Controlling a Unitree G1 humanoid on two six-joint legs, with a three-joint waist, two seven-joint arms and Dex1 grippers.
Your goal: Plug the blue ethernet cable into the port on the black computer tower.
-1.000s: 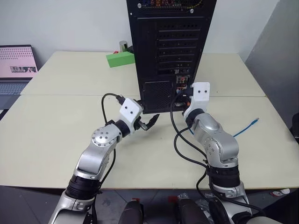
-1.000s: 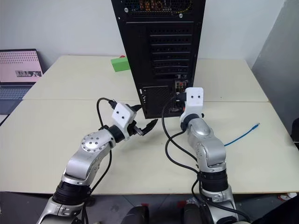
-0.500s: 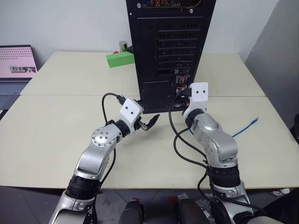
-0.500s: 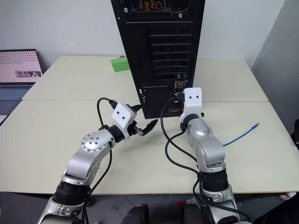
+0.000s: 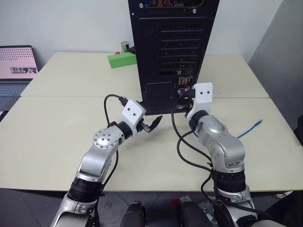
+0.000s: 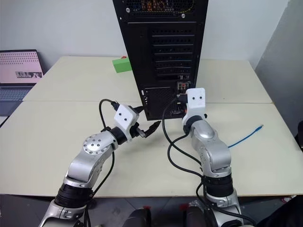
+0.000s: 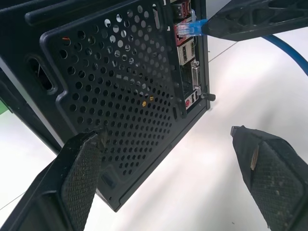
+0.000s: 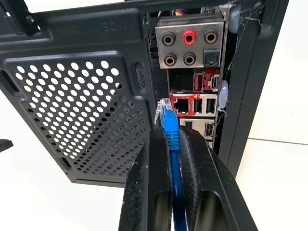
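Pale cream table (image 5: 57,127), made of two tops pushed together, with a dark seam running across between them. Plain white wall (image 5: 71,23) behind. Grey panel (image 5: 284,61) at the right edge, slanting down past the table's corner. Open laptop (image 5: 16,66) at the far left, screen lit pink. Even, soft light, with faint shadows on the tabletop. Dark floor below the near edge.

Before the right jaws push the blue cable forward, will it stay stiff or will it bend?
The blue ethernet cable is pinched just behind its plug, so that short tip will probably stay straight. The loose length trailing over the table curves, so it is likely floppy and light. The black computer tower looks too heavy to shift.
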